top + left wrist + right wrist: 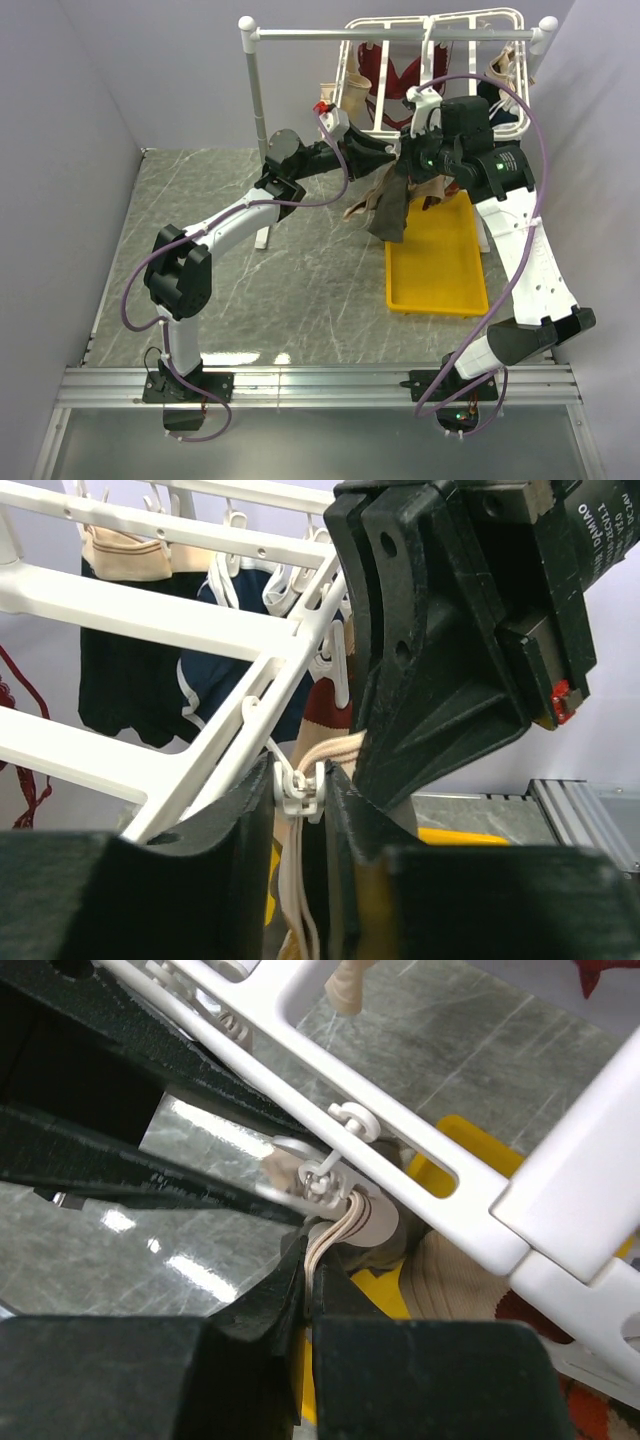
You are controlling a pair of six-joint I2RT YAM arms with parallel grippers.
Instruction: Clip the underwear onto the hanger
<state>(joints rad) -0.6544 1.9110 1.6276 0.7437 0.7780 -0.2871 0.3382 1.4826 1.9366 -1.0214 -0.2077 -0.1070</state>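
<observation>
Left gripper (300,798) is right on it: its fingers are slightly open on either side of a small white clip (299,783) dangling under the hanger (150,620), not clamped on it. Straight across, the right gripper (305,1272) has its jaws together, pinching the pale beige band (335,1228) of the underwear (392,205) just under that same clip. The band's strands touch the clip, but I cannot tell whether the clip's teeth grip them.

The two grippers meet nose to nose at the hanger's near rail. From there the dark grey-brown cloth hangs down by the far left corner of the yellow tray (440,290) on the marbled table (250,290).

Now the writing: there is white lettering on the right arm's black housing, caught by the left wrist camera, turned and cropped. One word looks like DAMIAO, and the rest is unreadable.

Further out, a beige garment (125,552) and a navy garment (235,670) hang from the hanger, and a maroon garment (395,75) too. The hanger's hook sits at the rail of the white stand (256,95) at the far edge.
</observation>
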